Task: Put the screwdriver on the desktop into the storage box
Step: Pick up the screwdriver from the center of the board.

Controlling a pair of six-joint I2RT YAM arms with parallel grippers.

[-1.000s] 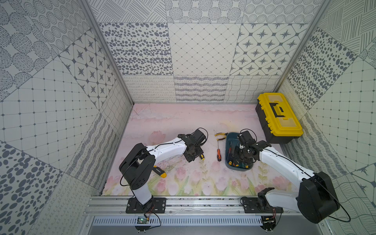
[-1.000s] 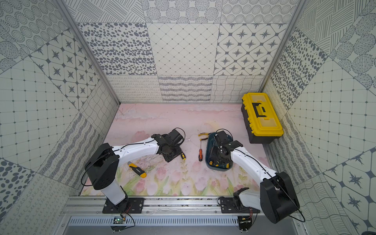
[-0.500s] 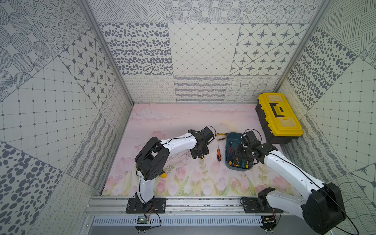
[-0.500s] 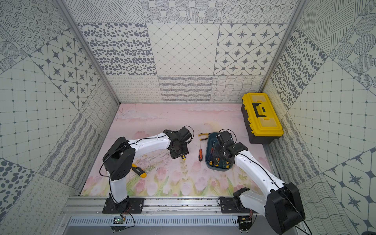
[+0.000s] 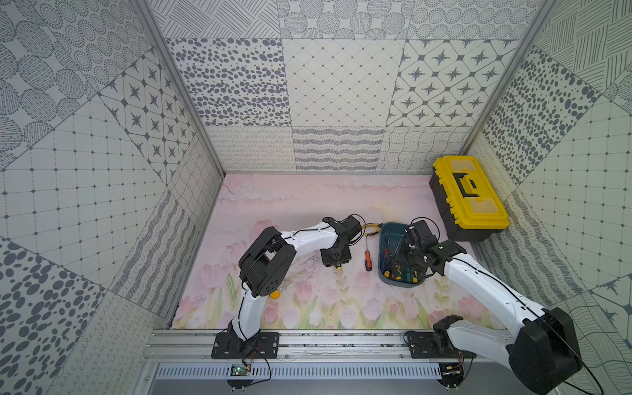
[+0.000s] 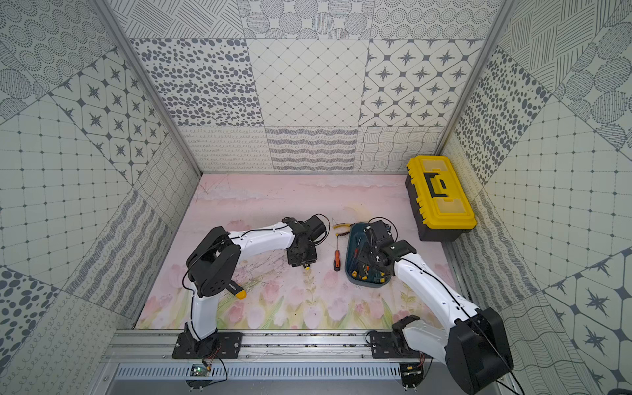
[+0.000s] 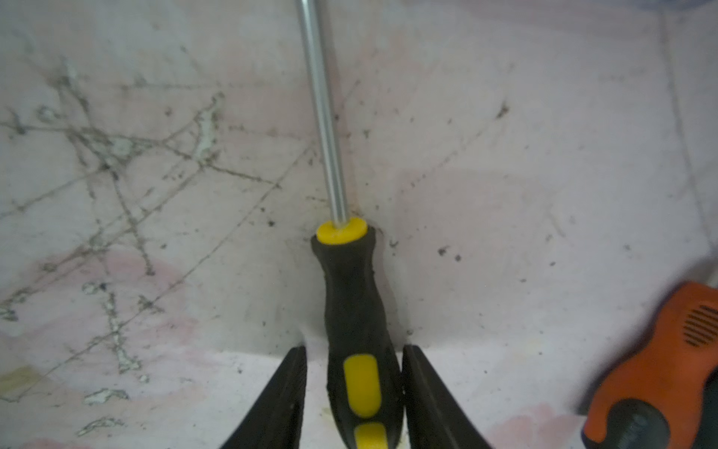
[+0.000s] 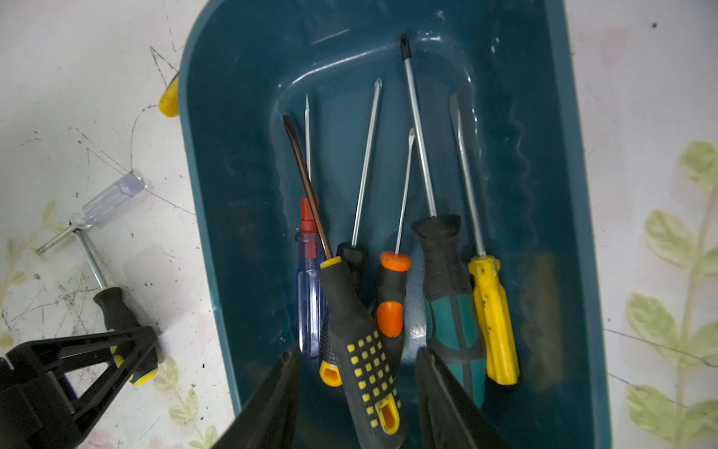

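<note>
Jaws of the left gripper (image 7: 353, 348) stood apart, straddling the black-and-yellow screwdriver (image 7: 351, 295) flat on the desktop (image 7: 505, 194): apparently the grasp step. The next move calls for clamping the handle, lifting it and carrying it to the storage box (image 8: 241, 194), over which the right gripper (image 8: 358, 350) gaped empty. No legible writing.

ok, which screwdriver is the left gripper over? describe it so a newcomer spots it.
Start at the teal storage box; beside it lies an orange-handled screwdriver, and next over sits the left gripper. Between its open jaws lies the black-handled screwdriver: yellow inserts and yellow collar, unlike its orange neighbour.
</note>
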